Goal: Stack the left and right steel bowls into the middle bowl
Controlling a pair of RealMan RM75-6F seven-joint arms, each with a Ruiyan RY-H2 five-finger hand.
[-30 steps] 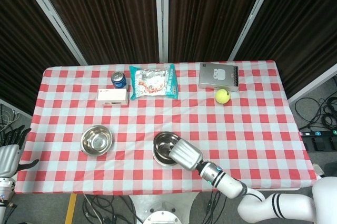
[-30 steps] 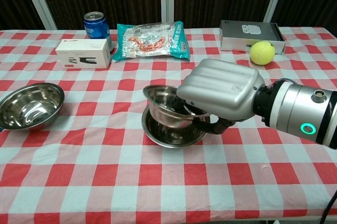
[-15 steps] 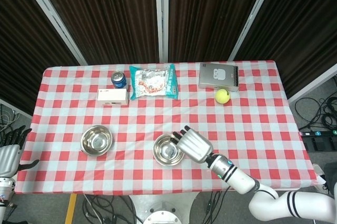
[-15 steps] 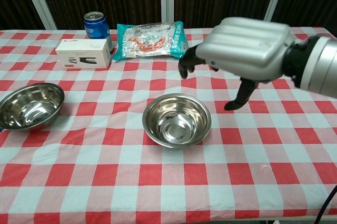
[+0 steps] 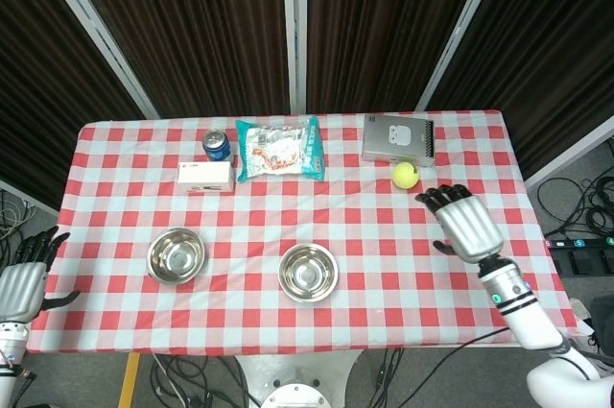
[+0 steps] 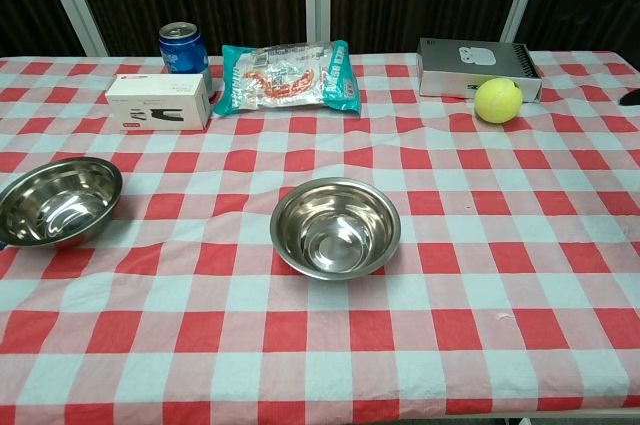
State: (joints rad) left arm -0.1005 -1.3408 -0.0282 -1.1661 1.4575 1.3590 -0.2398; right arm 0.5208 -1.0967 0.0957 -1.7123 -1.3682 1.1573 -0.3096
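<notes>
No lettering on any package can be read at this size. The round, shiny steel middle bowl (image 6: 336, 228) sits on the red-and-white checked cloth of the tabletop (image 6: 500, 275), its double rim hinting at a second bowl nested inside. The matching steel left bowl (image 6: 57, 201) rests well apart at the left edge. Behind lie a blue drink can (image 6: 182, 46), a white rectangular box (image 6: 159, 101), a crinkly teal snack bag (image 6: 288, 76), a grey flat box (image 6: 478, 67) and a fuzzy yellow tennis ball (image 6: 498, 100). The right robot hand (image 5: 466, 223), over the middle bowl half a second ago, has withdrawn to the right side, released, fingers spread. The left robot hand (image 5: 23, 283) stays off the tabletop's left edge, released.
</notes>
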